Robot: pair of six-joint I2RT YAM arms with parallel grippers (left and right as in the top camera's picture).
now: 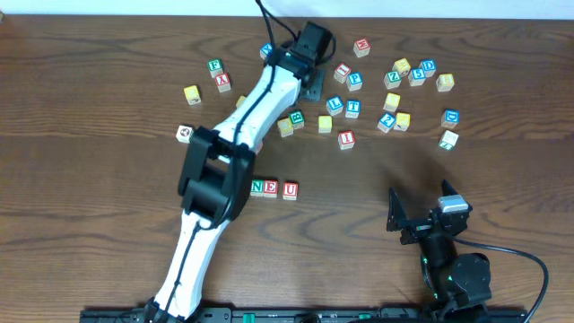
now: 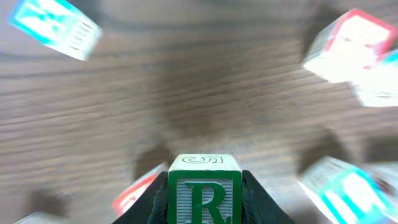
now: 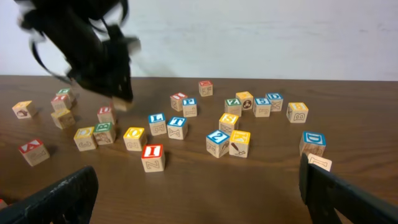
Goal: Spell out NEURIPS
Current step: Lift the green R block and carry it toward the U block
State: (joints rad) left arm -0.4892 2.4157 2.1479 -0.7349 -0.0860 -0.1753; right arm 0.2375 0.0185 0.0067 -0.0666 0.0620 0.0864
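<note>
My left gripper [image 1: 309, 83] reaches to the far middle of the table. It is shut on a green R cube [image 2: 204, 193], which sits squarely between the black fingers [image 2: 155, 199]. The right wrist view shows that gripper [image 3: 106, 74] with the cube at its tip. Cubes N [image 1: 257, 187], E [image 1: 271, 188] and U [image 1: 290, 190] stand in a row at mid-table. A red I cube [image 1: 346, 139] [image 3: 152, 152] and a blue P cube [image 1: 355, 80] lie loose among the others. Low at the near right, my right gripper [image 1: 421, 208] [image 3: 199, 199] is open and holds nothing.
Loose letter cubes are scattered across the far table: a cluster at the right [image 1: 417, 76], blue L [image 1: 334, 104] and T [image 1: 352, 108] cubes in the middle, a few at the left [image 1: 215, 67]. The left arm [image 1: 224, 170] crosses diagonally just left of the N E U row.
</note>
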